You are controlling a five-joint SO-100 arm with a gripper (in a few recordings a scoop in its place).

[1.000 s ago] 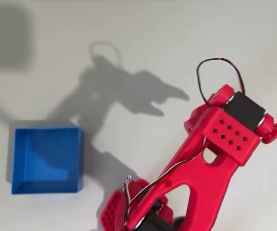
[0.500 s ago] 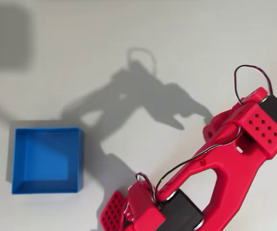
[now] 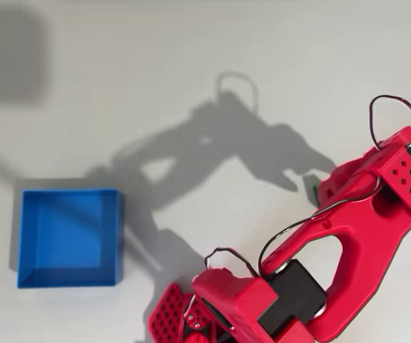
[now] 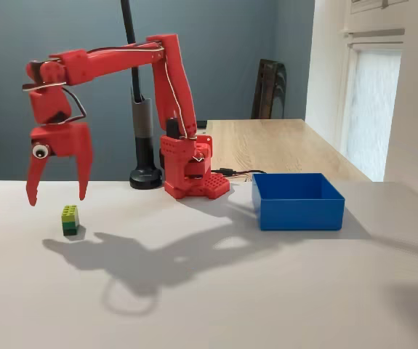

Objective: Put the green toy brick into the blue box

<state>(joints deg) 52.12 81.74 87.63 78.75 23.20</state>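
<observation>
Fixed view shows the gripper (image 4: 56, 196) spread wide and empty, hanging just above the green toy brick (image 4: 70, 219), which sits well left of centre.

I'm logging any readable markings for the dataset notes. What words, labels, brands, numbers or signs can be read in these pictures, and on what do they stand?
None: no readable text shows in either view.
The red arm and its open gripper bear no label.
The green toy brick shows studs only, no lettering that can be made out.
The blue box has plain walls.
</observation>
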